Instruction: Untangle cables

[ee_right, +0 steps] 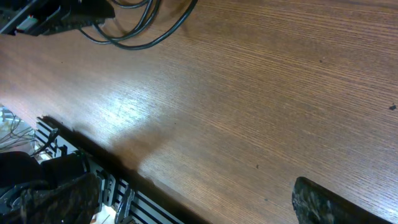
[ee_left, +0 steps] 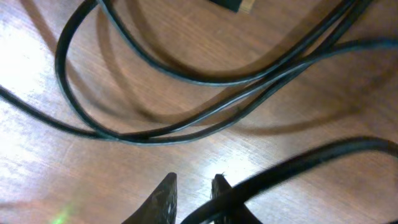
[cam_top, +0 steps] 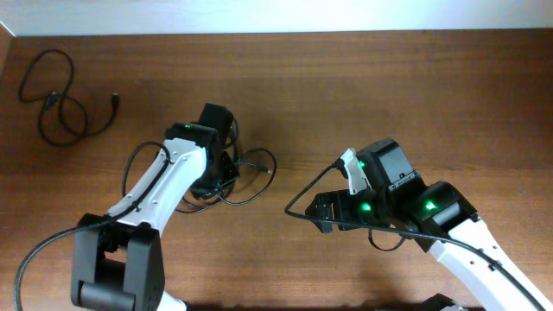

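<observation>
One thin black cable [cam_top: 56,104] lies coiled by itself at the table's far left. Other cables [cam_top: 252,177] lie in overlapping loops under and right of my left gripper [cam_top: 218,177]. In the left wrist view these cables [ee_left: 205,81] curve over the wood ahead of my left gripper [ee_left: 194,183], whose tips stand a narrow gap apart with bare table between them. A blurred black cord [ee_left: 311,158] crosses in front of the right finger. My right gripper [ee_right: 193,205] is wide open over bare wood, well right of the cables [ee_right: 137,34].
The table's near edge [ee_right: 93,152] runs close under my right gripper, with a black ribbed frame below it. A thicker black wire [cam_top: 304,192] loops off the right arm. A white wall edge [cam_top: 276,15] borders the far side.
</observation>
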Motion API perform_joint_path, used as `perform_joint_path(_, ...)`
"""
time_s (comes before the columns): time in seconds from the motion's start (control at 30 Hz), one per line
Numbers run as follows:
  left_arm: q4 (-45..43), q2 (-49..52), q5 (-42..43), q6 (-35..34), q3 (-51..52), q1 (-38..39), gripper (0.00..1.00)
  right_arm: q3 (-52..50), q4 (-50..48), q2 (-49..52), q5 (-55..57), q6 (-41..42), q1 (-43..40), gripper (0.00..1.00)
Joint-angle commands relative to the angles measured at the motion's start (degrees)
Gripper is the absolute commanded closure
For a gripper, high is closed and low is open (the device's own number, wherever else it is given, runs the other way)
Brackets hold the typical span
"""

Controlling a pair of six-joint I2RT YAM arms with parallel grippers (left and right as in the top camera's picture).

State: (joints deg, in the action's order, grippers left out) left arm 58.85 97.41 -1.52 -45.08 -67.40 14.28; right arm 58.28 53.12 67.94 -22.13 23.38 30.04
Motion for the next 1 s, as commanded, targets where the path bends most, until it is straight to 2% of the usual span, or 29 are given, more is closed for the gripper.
perform_joint_path(0.0,-2.7,0.5,-4.6,-0.3,-0.2,0.0,0.75,0.5,0.0,0.0,0.3,-0.2,-0.1,0.02)
perform_joint_path(0.13,-3.3,0.5,-5.0,-0.2,-0.1,0.0,0.61,0.5,0.0,0.0,0.3,-0.2,-0.1,0.02)
perform_joint_path(0.2,-4.5,0.5,-4.9,3.4,0.1,0.0,0.60,0.5,0.0,0.0,0.3,-0.2,-0.1,0.01)
perform_joint_path(0.27,-5.2,1.0,-4.9,6.3,0.3,0.0,0.54,0.5,0.0,0.0,0.3,-0.2,-0.1,0.02)
perform_joint_path(0.4,-6.4,4.0,-4.9,7.9,1.9,0.0,0.55,0.5,0.0,0.0,0.4,-0.2,-0.1,0.01)
perform_joint_path(0.5,-7.7,6.1,-4.9,9.2,2.6,0.0,0.60,0.5,0.0,0.0,2.0,-0.2,-0.1,0.02)
perform_joint_path(0.7,-9.3,8.6,-4.9,9.2,2.6,0.0,0.57,0.5,0.0,0.0,2.3,-0.2,-0.1,0.01)
perform_joint_path(0.8,-10.3,8.6,-4.9,9.2,2.6,0.0,0.58,0.5,0.0,0.0,2.3,-0.2,-0.1,0.02)
perform_joint_path(0.97,-11.0,8.7,-4.7,9.2,3.7,0.0,0.70,0.5,0.0,0.0,2.3,-0.2,-0.1,0.01)
